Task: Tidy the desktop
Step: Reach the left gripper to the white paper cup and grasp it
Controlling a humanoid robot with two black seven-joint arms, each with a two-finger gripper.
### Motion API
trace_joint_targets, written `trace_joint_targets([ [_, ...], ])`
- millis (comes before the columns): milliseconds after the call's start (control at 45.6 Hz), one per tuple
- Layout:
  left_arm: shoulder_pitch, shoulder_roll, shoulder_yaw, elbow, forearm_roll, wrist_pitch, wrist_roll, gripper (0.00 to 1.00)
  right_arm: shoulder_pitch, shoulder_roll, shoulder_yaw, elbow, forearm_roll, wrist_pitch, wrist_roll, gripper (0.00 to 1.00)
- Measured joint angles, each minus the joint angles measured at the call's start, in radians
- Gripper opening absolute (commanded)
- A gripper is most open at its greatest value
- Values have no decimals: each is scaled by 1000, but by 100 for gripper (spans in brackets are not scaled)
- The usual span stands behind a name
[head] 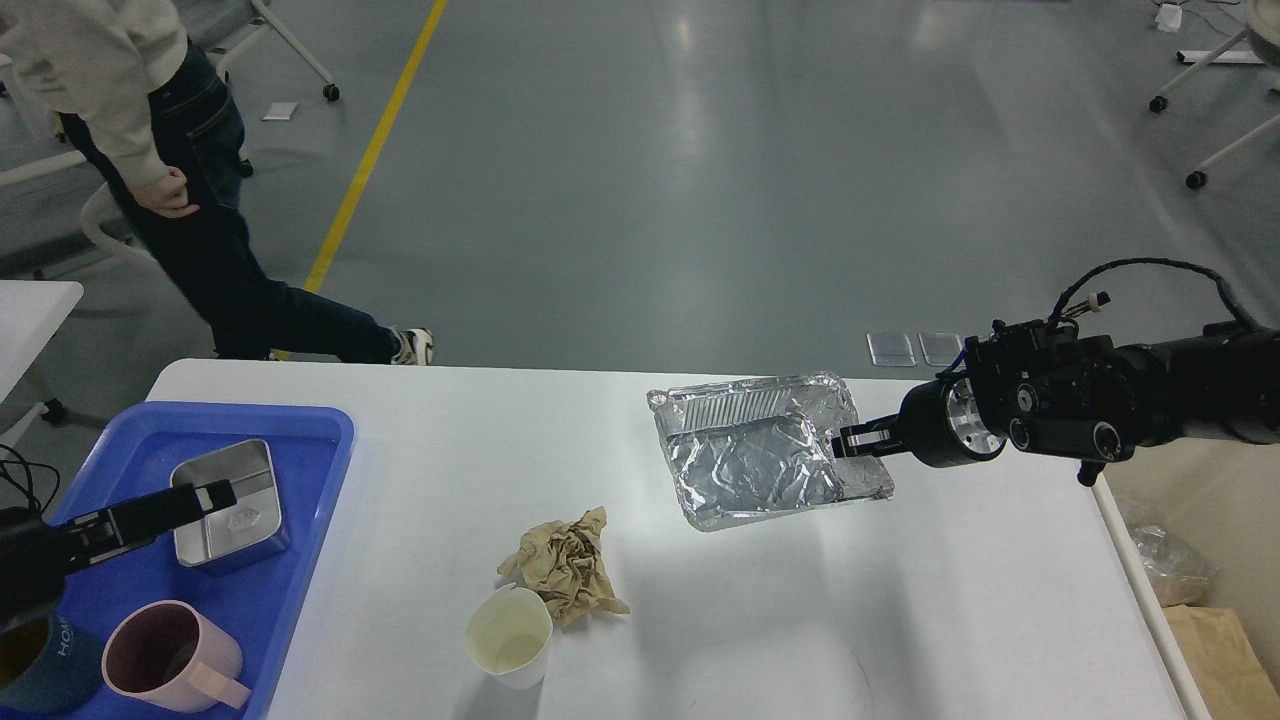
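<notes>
In the head view the desktop (700, 620) is filling the lower middle, its far edge running below the grey floor and its right edge dropping off beside a brown bag (1215, 655). One foil tray (765, 460) is being held up tilted near the far edge, right of centre. The right gripper (850, 441) is reaching in from the right, its fingers closed on the foil tray's right rim. One crumpled paper (565, 565) is lying left of and nearer than the foil tray, and one white cup (508, 637) is touching it on the near side. Wide bare surface is lying right of the paper and in front of the foil tray. One blue tray (300, 440) is overhanging the desktop's left edge, holding one steel tin (235, 520) and two mugs, pink (170, 660) and dark teal (40, 668). The left gripper (205, 495) is hovering over the tin; its opening cannot be told. One person (190, 200) is walking beyond the far left corner.
</notes>
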Motion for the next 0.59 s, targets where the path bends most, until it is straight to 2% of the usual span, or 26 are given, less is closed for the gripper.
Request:
trace_joint_targets([
  [175,-92,-112,10,0,44,-82,1,97,0,-3,2,0,0,-5,1,0],
  [417,-111,-263,51,9,213,-119,13,97,-2,12,3,-1,0,-12,1,0],
  [461,-113,-277,72,11,233,-123,26,97,-3,14,3,-1,0,-13,1,0],
  [592,-133,-321,142,29,257,-126,104,96,-6,12,2,-2,0,-16,3,0],
])
